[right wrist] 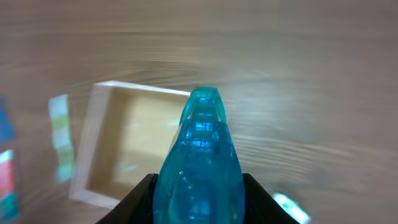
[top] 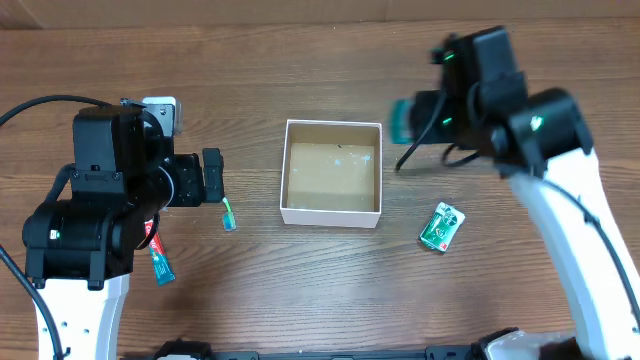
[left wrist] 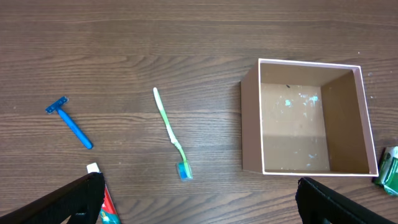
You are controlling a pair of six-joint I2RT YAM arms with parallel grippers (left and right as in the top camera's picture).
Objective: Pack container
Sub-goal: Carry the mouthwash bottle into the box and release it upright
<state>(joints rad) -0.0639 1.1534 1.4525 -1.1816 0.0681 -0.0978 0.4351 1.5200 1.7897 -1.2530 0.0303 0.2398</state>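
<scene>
Grip check: right gripper (right wrist: 199, 194) clamped on see-through blue item (right wrist: 199, 143), hanging by upper-right corner of container (top: 331, 215), probably for a drop-in; left gripper (left wrist: 199, 193) spread wide, parked mid-left

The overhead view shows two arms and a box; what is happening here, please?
The container is empty at this moment. The right gripper holds a translucent blue plastic item between its fingers, in the air near a corner of the container. The left gripper hangs open above a green toothbrush. A blue razor, a toothpaste tube and a green packet lie on the table outside it.
</scene>
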